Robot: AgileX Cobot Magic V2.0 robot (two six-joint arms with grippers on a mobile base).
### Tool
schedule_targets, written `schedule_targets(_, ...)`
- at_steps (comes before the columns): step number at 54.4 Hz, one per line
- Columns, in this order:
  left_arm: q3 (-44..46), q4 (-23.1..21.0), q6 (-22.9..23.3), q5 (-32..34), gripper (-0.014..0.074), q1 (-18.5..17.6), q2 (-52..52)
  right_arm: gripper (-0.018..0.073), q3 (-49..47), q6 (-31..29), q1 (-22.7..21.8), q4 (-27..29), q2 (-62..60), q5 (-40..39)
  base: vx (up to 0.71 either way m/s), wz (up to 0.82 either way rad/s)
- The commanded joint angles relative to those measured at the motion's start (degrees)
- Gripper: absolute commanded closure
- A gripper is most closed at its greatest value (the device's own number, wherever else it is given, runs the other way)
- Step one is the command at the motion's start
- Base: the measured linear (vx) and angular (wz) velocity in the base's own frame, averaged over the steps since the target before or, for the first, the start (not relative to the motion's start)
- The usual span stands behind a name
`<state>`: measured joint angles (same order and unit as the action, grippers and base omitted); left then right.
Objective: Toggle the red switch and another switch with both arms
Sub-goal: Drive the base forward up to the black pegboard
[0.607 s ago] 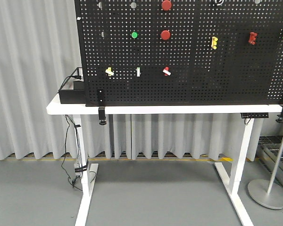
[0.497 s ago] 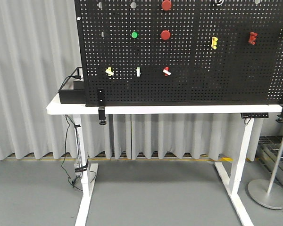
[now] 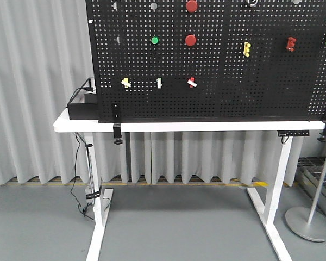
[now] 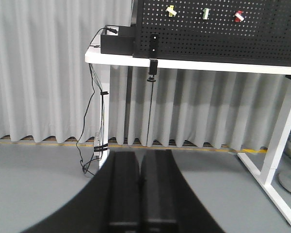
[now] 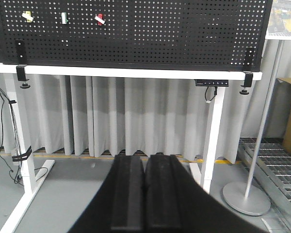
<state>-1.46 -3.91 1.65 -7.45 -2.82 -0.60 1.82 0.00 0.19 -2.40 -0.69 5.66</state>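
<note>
The red switch sits on the black pegboard, third in a low row of small toggles; it also shows as the red switch and the red switch. The yellow-based switch is at the left end of that row, seen too as the yellow switch and the yellow switch. My left gripper is shut and empty, low and well back from the board. My right gripper is likewise shut on nothing. Neither arm appears in the front view.
A green-based toggle sits between the two switches. Round red buttons, a green button and coloured pegs are higher on the board. The white table carries a black box. A grey floor stand is at right.
</note>
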Motion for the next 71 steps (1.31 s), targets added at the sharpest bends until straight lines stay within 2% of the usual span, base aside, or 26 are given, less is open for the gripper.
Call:
schedule_targets(1, -1.1, -0.3, 0.3, 4.2, 0.0594, 0.1, -1.2, 0.0566, 0.3, 0.0, -0.3, -0.1, -0.6, -4.8, 0.00, 0.00)
schedule_targets(71, -1.1, -0.3, 0.3, 4.2, 0.0594, 0.1, -1.1, 0.0566, 0.3, 0.0, -0.3, -0.1, -0.6, -4.8, 0.09, -0.03)
